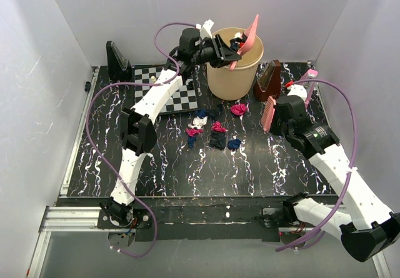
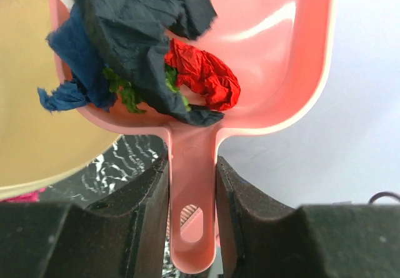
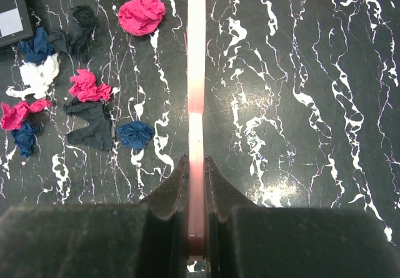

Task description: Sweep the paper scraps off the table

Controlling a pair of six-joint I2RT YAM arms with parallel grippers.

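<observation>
My left gripper [image 1: 226, 48] is shut on the handle of the pink dustpan [image 1: 250, 30], held tilted over the beige bin [image 1: 236, 69]. In the left wrist view the dustpan [image 2: 275, 59] holds black, blue, green and red paper scraps [image 2: 203, 72] at the bin's rim [image 2: 25, 103]; its fingers [image 2: 147, 197] clamp the handle. My right gripper [image 1: 276, 112] is shut on the pink brush [image 1: 269, 114], which is held in the air above the table [image 1: 250, 159] right of the scraps. Several scraps [image 1: 212, 129] lie in front of the bin; the right wrist view shows them left of the brush [image 3: 196, 72], among them a magenta one [image 3: 142, 14] and a blue one [image 3: 134, 133].
A chessboard [image 1: 167, 89] lies at the back left, with a black stand [image 1: 117, 59] to the left of it. A brown wedge-shaped object [image 1: 267, 81] stands right of the bin. A small pink object [image 1: 310, 74] sits at the back right. White walls enclose the table.
</observation>
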